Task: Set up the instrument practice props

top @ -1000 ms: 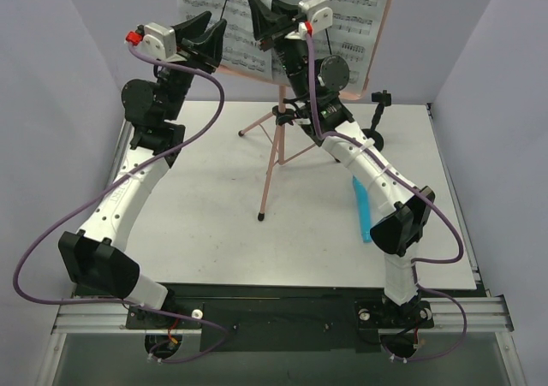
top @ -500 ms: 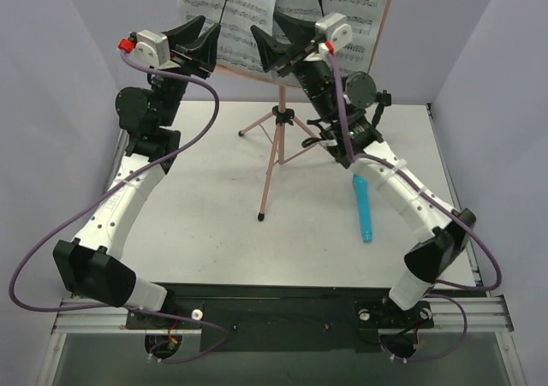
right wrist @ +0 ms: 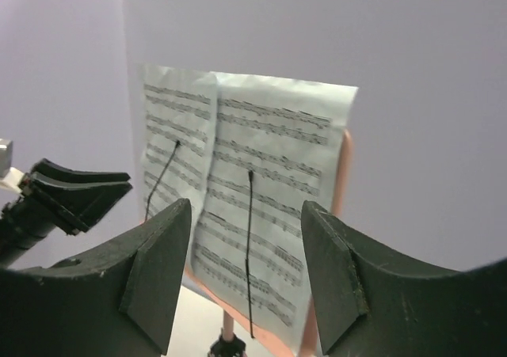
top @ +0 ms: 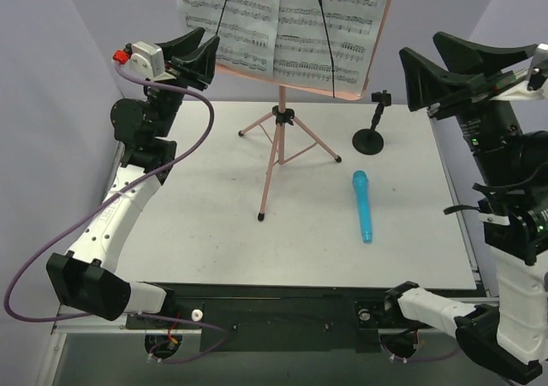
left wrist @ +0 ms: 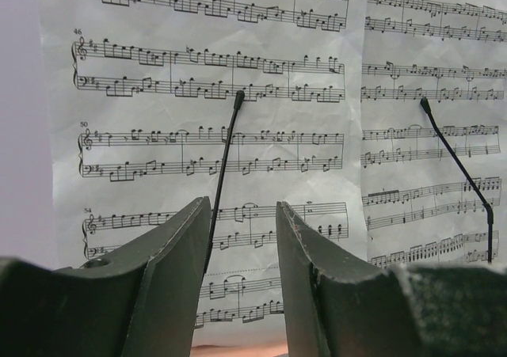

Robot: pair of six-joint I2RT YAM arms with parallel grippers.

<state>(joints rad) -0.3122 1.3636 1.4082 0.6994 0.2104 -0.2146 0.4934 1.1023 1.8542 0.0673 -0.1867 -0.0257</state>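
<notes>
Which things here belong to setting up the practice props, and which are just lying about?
Belongs to the job:
pink music stand on thin tripod legs; two white sheet-music pages; small bright blue microphone; short black round-based mic stand.

Just there:
white tabletop; lilac enclosure walls.

Robotics laboratory test cell. Plain lavender walls (top: 43, 103) enclose a white tabletop (top: 197, 232). An aluminium rail (top: 90, 322) at its near edge carries two cabled robot arms (top: 120, 206).
</notes>
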